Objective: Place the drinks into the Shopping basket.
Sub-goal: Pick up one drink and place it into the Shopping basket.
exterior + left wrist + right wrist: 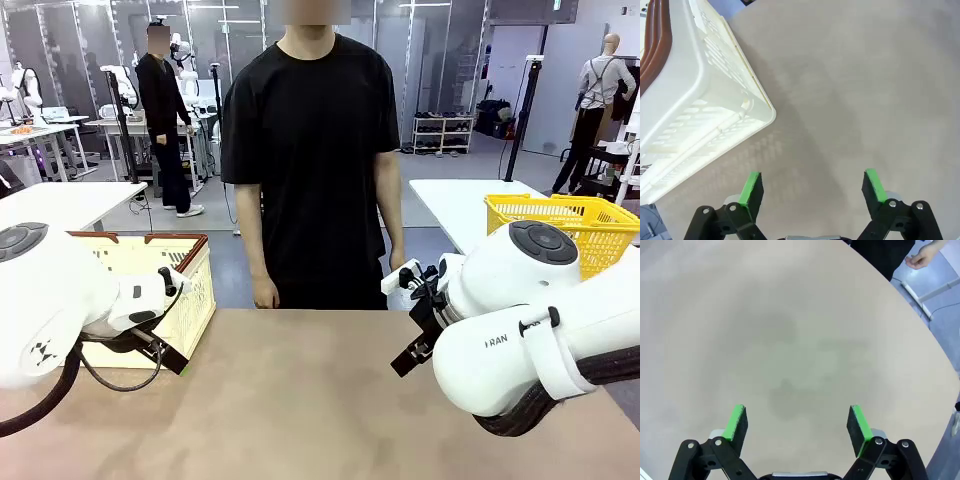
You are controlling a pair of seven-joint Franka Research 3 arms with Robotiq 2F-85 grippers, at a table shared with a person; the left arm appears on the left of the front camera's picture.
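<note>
Not much could go wrong just then, but a few things could go wrong soon. The big cream-white plastic shopping basket [195,298] with slotted sides and a dark brown rim sat at the far left corner of the tan worktop [300,400]. The left arm hung close beside it. If that arm swung wide, I think it could bump the shopping basket and push it off the edge.

I could not tell where the drinks were. A person [310,150] in a black shirt stood at the far edge of the worktop with both hands [266,294] hanging down. If the person handed over a slim can, a gripper that squeezed too late or off to one side might let it slip and roll away. A gripper reaching across could also bump a hand.

A yellow mesh basket [600,240] sat on another table at the right. A can put there would be in the wrong place.

The left gripper [812,185] had its green pads wide apart. It held nothing and touched nothing, with the worktop under it and a corner of the shopping basket just beside it. The right gripper [797,422] was also spread wide, holding nothing, above bare worktop near the right edge.
</note>
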